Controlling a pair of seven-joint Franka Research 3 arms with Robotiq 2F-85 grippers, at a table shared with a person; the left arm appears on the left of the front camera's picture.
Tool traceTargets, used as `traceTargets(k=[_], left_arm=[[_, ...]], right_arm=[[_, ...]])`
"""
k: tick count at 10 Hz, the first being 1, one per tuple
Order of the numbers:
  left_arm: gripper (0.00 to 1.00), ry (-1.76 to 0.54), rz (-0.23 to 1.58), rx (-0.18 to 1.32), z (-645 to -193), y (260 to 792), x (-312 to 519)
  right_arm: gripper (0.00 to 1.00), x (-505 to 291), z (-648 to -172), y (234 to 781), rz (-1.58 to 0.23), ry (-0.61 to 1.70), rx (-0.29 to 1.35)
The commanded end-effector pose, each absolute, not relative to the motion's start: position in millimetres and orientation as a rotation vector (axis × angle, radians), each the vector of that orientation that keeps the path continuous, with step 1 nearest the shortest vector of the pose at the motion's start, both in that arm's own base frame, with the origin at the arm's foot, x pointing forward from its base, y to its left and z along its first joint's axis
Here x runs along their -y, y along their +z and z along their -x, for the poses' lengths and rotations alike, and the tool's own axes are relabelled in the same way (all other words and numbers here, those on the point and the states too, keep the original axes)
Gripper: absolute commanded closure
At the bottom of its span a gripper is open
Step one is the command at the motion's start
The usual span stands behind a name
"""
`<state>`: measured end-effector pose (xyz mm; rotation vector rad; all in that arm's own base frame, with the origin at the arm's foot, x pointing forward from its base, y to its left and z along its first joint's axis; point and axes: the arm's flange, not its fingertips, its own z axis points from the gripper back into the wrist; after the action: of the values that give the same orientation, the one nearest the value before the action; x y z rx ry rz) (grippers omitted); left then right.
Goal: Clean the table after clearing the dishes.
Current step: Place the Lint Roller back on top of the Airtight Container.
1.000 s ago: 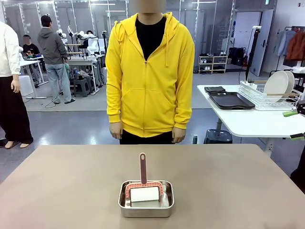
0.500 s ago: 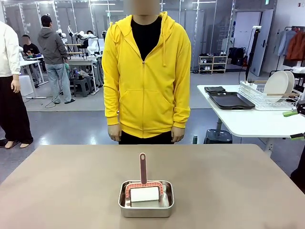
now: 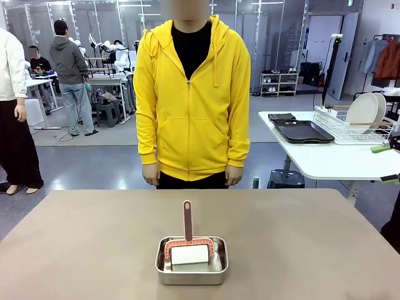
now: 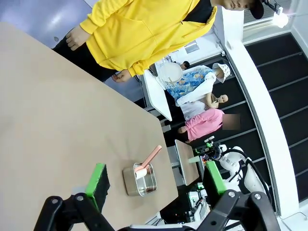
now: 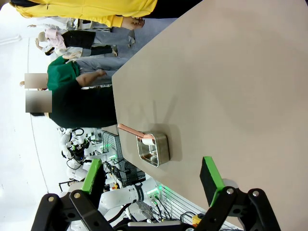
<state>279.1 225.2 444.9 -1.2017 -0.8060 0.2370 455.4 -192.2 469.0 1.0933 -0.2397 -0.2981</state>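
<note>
The grey-brown table point(image 3: 75, 250) holds a steel tin point(image 3: 191, 270) near its front middle. In the tin lies a roller with a white roll point(image 3: 189, 254) and a pink handle point(image 3: 187, 219) pointing toward the person. The dishes, white plates point(image 3: 365, 112), stand upright in a wire rack on the white side table, beside dark trays point(image 3: 302, 131). My left gripper point(image 4: 156, 180) hangs open above the table point(image 4: 57, 120), far from the tin point(image 4: 139, 179). My right gripper point(image 5: 151, 178) is open too, well off from the tin point(image 5: 154, 148). Its green pads point(image 3: 380, 149) show at the front view's right edge.
A person in a yellow hoodie point(image 3: 194, 94) stands at the table's far edge, hands hanging at the sides. The white side table point(image 3: 325, 159) stands to the far right. Other people and workbenches are in the background.
The person has shifted slightly toward the picture's left. The tin, the roller and the green pads at the right edge have not moved.
</note>
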Motion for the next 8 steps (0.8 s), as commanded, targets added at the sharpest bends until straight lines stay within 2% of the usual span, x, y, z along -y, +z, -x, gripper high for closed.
traceTargets(k=[1, 8], left_arm=[[0.0, 0.244, 1.208, 0.806, -279.0, 446.2, -225.9], [0.0, 0.244, 1.208, 0.806, -279.0, 446.2, -225.9]], right_arm=[[0.0, 189.7, -454.1, 470.7, -1.096, -0.292, 0.236], [0.0, 189.7, -454.1, 470.7, -1.096, -0.292, 0.236]])
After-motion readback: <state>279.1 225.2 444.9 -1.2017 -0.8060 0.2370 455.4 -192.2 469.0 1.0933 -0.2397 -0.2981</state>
